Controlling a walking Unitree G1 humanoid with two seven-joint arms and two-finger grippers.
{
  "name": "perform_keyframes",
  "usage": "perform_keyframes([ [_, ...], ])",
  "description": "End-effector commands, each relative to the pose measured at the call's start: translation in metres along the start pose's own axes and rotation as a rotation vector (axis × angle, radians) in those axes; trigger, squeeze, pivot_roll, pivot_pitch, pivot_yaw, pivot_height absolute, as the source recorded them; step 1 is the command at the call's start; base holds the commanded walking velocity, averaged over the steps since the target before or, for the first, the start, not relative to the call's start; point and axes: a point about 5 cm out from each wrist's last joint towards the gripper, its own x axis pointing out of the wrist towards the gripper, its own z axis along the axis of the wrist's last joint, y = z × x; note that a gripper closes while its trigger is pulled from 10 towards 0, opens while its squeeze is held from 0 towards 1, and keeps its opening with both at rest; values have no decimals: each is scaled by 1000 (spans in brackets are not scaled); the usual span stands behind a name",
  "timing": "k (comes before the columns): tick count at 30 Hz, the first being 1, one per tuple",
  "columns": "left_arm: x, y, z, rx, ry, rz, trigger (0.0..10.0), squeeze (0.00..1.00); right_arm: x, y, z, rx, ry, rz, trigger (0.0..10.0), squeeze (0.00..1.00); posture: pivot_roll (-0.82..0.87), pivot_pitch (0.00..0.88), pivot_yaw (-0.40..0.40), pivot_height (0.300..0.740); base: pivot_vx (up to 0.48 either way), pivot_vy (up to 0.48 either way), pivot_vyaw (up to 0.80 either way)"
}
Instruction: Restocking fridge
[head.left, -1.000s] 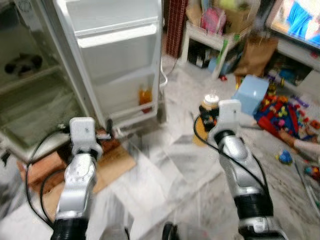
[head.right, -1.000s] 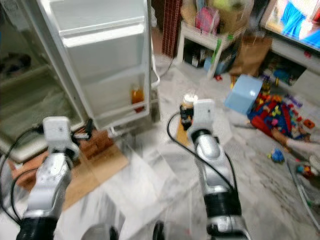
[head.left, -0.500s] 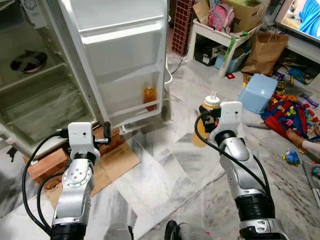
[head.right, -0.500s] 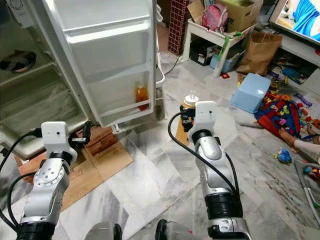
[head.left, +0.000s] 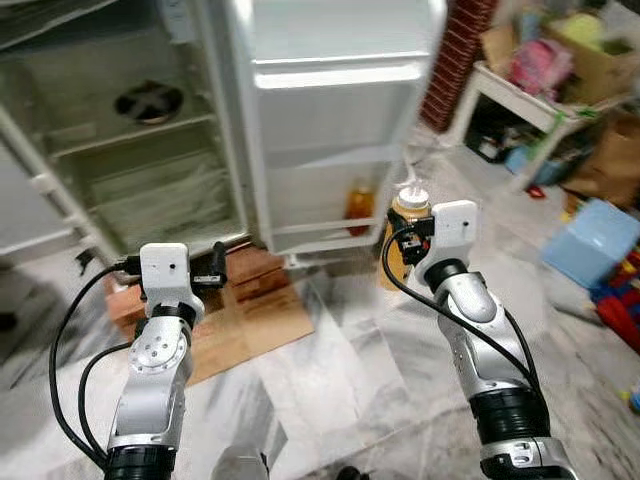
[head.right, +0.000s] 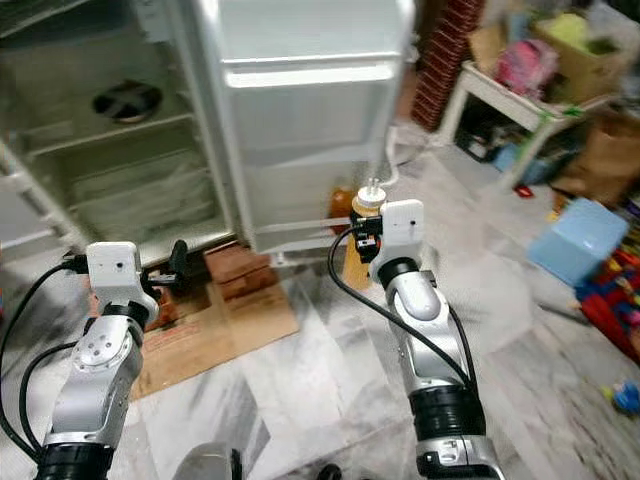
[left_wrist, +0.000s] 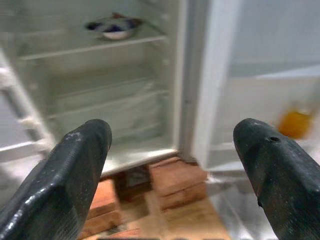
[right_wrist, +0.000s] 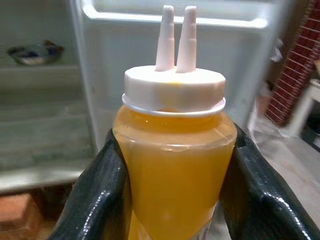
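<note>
Yellow sauce fills the clear plastic squeeze bottle with the white twin-nozzle cap (right_wrist: 174, 165) that I have in my right gripper (right_wrist: 172, 200); its two black fingers (right_wrist: 95, 200) press against the bottle's sides, clamped on it, and the bottle stands upright in front of the open white fridge (head.left: 150, 150). On my head cameras the bottle sits just before the lower shelf of the fridge door (head.left: 330, 120), where a small orange bottle (head.left: 359, 203) already stands. My left gripper (left_wrist: 170, 165) is held out low toward the fridge body with its fingers (left_wrist: 65, 170) spread wide and nothing between them. Inside the fridge, a dark patterned bowl (left_wrist: 114, 28) rests on a flat shelf. Below the fridge I see red bricks (head.left: 255, 275) and a flattened sheet of brown cardboard (head.left: 250, 325) on the grey marble floor (head.left: 350, 400). Off to my right lies a light blue plastic box (head.right: 582, 255).
</note>
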Motion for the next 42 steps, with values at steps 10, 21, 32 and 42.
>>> perform_keyframes([
  [10,2,-10,3,-19,-4,-25,10000,0,0,-9,10,22,-42,-8,10000,0,13,78,-22,740,478,0,94],
  [21,3,-9,0,-31,23,-10,10000,0,0,-4,8,32,-32,17,10000,0,16,78,-21,740,405,95,0],
  [32,5,-10,-1,-37,37,-7,10000,0,-1,-5,7,29,-28,16,10000,0,12,78,-18,740,137,357,0],
  [42,6,-16,4,-51,13,-30,10000,0,-1,-6,7,25,-29,11,10000,0,12,79,-18,740,0,0,0],
])
